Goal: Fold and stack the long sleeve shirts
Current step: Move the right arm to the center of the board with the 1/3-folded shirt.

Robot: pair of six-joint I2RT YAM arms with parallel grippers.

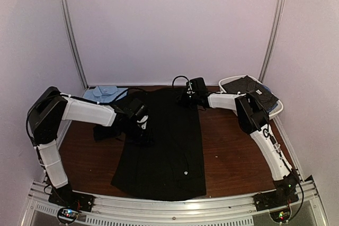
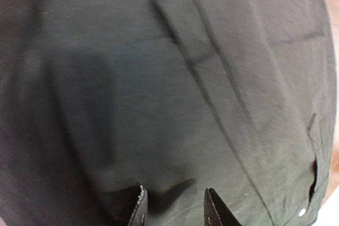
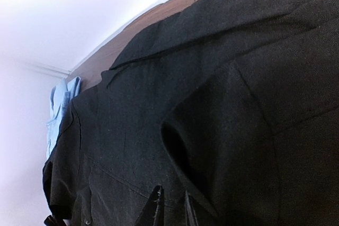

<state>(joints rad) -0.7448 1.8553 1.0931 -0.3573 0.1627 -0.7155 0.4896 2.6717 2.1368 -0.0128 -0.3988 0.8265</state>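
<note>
top external view, desk: how do the two arms stand?

photographer: both reach in from the near edge, elbows thrown outward. the left gripper [image 1: 142, 125] bends in over the left side of the black shirt [image 1: 169, 152], beside a bunched sleeve. the right gripper [image 1: 186, 99] stretches to the shirt's collar end by the far edge.

desk: and the jaws?

photographer: left wrist view shows the left fingers partway apart, tips down at smooth black cloth, with nothing visibly clamped. right wrist view shows the right fingers nearly together, beside a raised fold of the same shirt.

desk: where does the shirt lie?

photographer: spread lengthwise down the middle of the table [image 1: 233, 152], hem reaching the near edge.

desk: what else is around?

photographer: a light blue shirt [image 1: 103, 93] lies folded at the far left corner, behind the left forearm. a white tub [image 1: 279, 109] sits at the far right corner holding dark shirts [image 1: 249, 87]; the right elbow stands before it, covering part of its rim.
</note>
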